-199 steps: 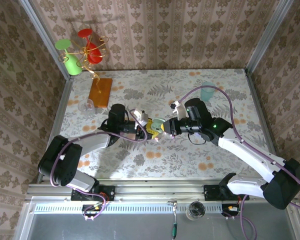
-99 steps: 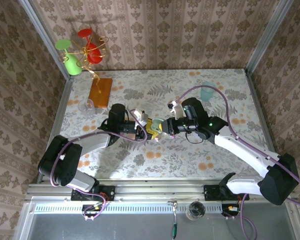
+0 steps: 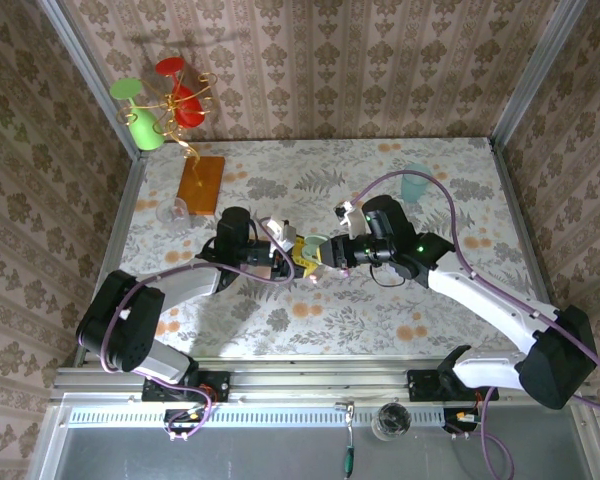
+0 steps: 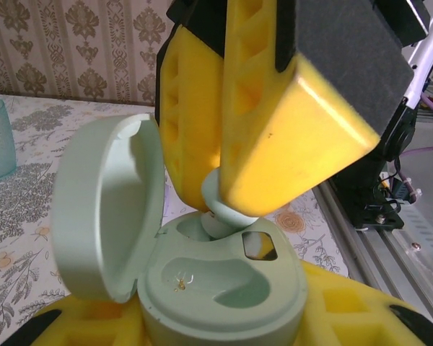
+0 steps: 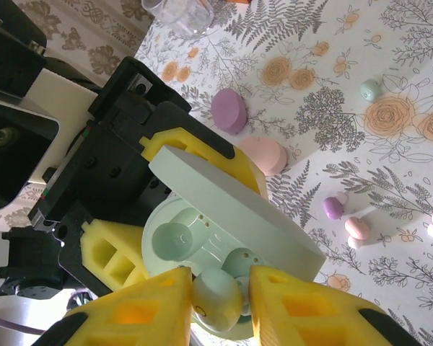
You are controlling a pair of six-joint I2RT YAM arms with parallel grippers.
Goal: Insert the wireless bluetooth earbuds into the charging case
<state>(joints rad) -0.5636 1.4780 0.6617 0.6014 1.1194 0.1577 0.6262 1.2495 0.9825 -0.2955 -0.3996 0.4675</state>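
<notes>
Seating step: the right gripper (image 5: 218, 287) has opened around a mint earbud (image 4: 227, 209) at a socket of the open case (image 4: 224, 288), which the left gripper (image 3: 298, 260) clamps. Next, I judge, comes closing the right gripper again.

Nothing legible in my feeds. I read no text, label, brand or number on the case (image 4: 224, 288), the earbud (image 5: 216, 299) or the table (image 3: 380, 310).
</notes>
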